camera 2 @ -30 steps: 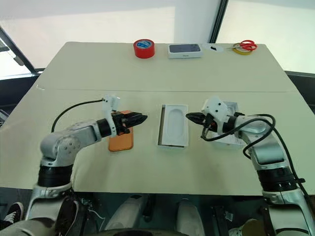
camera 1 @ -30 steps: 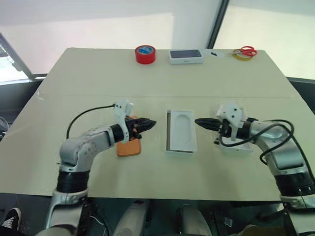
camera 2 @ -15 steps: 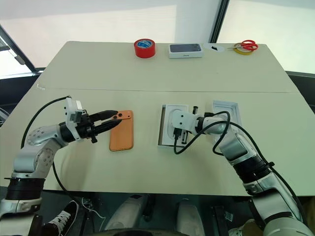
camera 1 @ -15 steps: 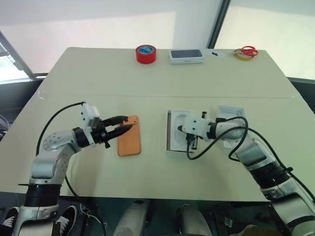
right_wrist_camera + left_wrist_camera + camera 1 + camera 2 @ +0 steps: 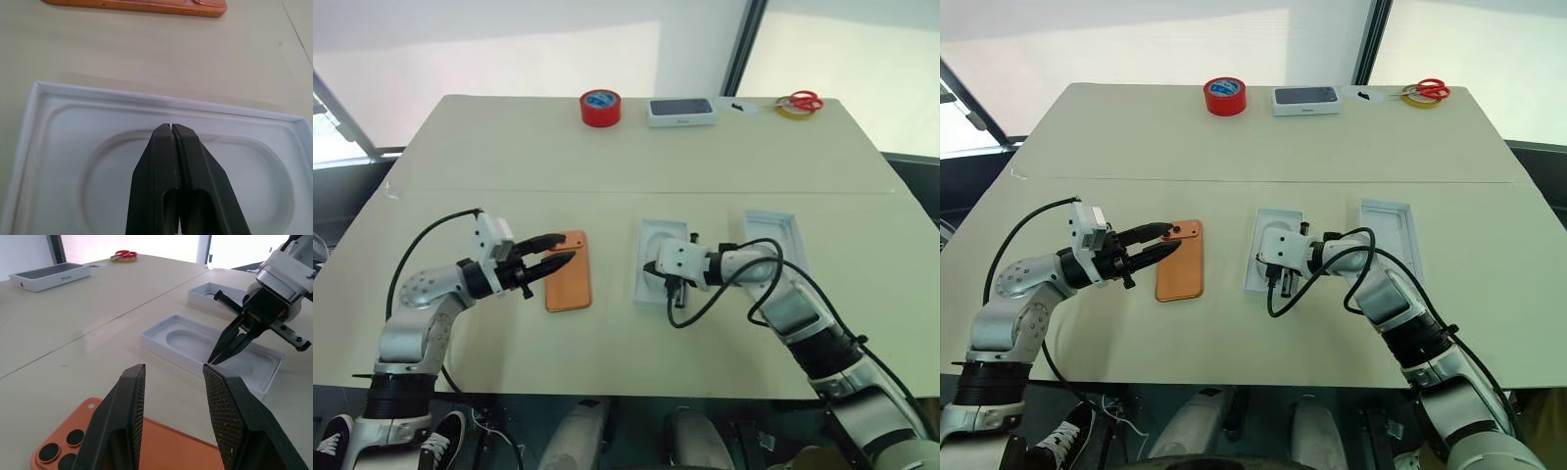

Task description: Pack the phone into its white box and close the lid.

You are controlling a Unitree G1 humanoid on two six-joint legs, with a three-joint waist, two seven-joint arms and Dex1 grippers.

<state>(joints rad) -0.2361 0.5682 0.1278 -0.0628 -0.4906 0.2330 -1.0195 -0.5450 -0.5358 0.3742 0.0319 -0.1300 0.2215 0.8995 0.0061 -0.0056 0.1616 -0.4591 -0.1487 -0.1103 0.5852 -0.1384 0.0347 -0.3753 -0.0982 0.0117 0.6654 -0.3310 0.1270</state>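
Observation:
The orange phone (image 5: 570, 286) lies back up on the table, its camera block (image 5: 61, 456) at the far end. My left gripper (image 5: 566, 247) hovers open over that end, level, holding nothing. In the middle lies a white insert with an oval recess (image 5: 663, 262). I cannot tell whether the white box is under it. My right gripper (image 5: 649, 266) is shut on nothing, its tips (image 5: 171, 126) down in the recess. The lid (image 5: 775, 240) lies hollow side up to the right of the insert.
At the far edge stand a red tape roll (image 5: 600, 107), a white box with a dark top (image 5: 681, 112), red scissors (image 5: 805, 101) and a yellow ring (image 5: 790, 112). A seam (image 5: 509, 191) crosses the table behind the work area.
My left gripper has drawn back to the left, still over the phone. The right gripper swung left from beside the lid into the insert's recess. The insert has slid left and turned slightly.

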